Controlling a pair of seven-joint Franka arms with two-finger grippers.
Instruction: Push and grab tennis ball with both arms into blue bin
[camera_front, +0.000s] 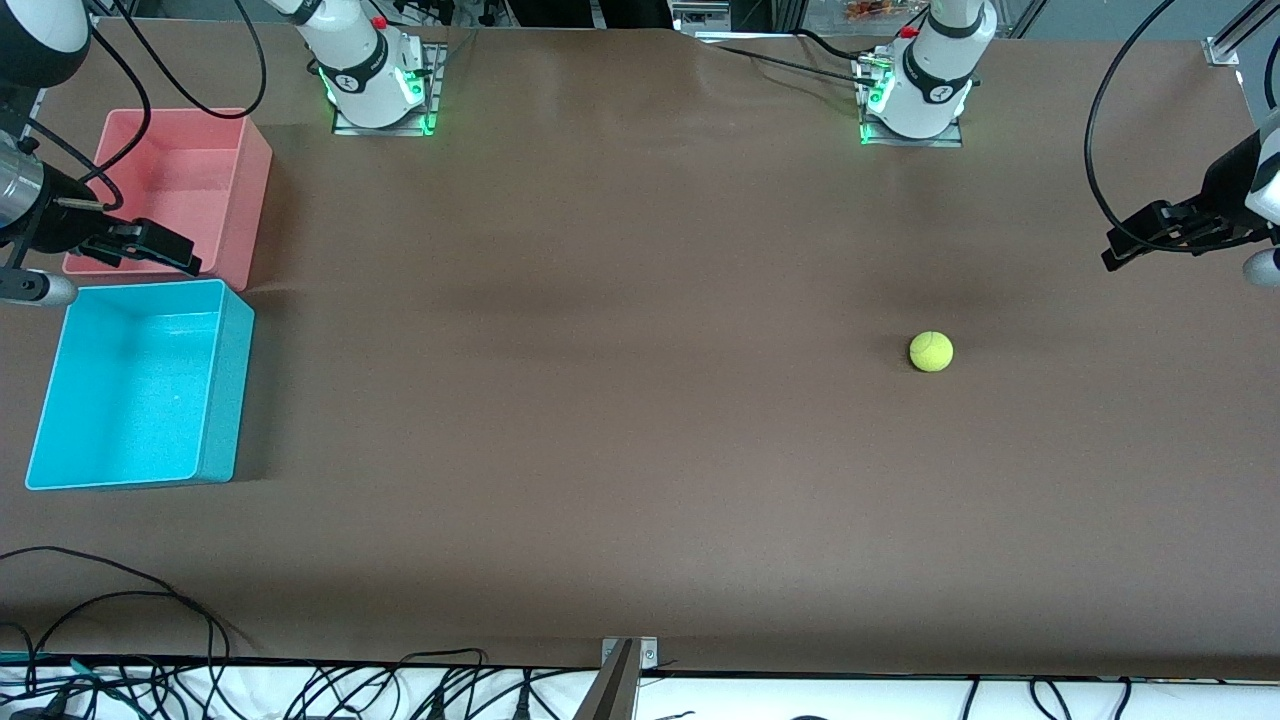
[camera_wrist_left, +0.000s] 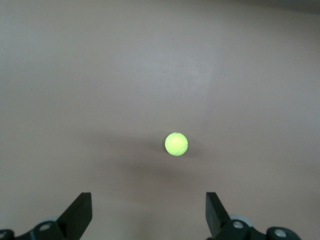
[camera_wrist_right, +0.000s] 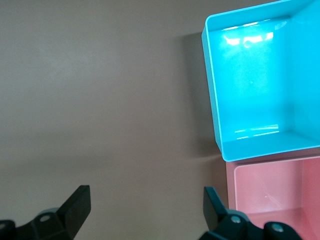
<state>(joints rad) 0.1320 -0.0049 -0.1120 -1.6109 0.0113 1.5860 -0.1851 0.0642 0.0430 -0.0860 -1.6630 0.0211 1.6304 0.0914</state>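
Note:
The yellow-green tennis ball (camera_front: 931, 351) lies alone on the brown table toward the left arm's end, and it shows in the left wrist view as the ball (camera_wrist_left: 176, 144) ahead of the fingers. My left gripper (camera_front: 1125, 245) (camera_wrist_left: 148, 200) hangs open and empty above the table's end, clear of the ball. The empty blue bin (camera_front: 225, 400) (camera_wrist_right: 212, 90) stands at the right arm's end. My right gripper (camera_front: 150, 248) (camera_wrist_right: 146, 192) hovers open and empty over the pink bin's near wall, next to the blue bin.
An empty pink bin (camera_front: 180, 190) (camera_wrist_right: 265, 195) stands against the blue bin, farther from the front camera. The two arm bases (camera_front: 375, 85) (camera_front: 915, 95) are bolted along the table's back edge. Loose black cables (camera_front: 120, 600) lie at the table's front edge.

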